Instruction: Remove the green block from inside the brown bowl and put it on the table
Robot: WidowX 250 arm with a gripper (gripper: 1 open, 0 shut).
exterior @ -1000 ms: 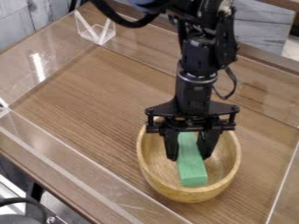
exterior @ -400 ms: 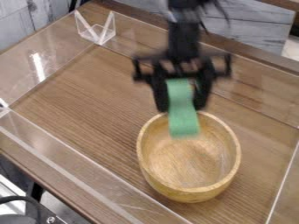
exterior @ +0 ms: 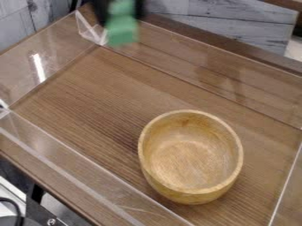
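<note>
The block (exterior: 120, 30) hangs blurred at about eleven o'clock in the view, near the top edge, well apart from the bowl (exterior: 192, 157) and clear of the table (exterior: 106, 97) below it. The step in hand is the placing. To do it well, I judge the arm should settle over bare wood at ten or eleven o'clock from the bowl, away from the acrylic wall (exterior: 48, 62), then come straight down until the block's lower end meets the surface before letting go, so it does not drop or tip.

The gripper (exterior: 118, 11) is mostly cut off by the top edge and smeared; it appears clamped tight on the block's upper end and points nearly straight down. The bowl at four o'clock sits empty, upright and untouched.
</note>
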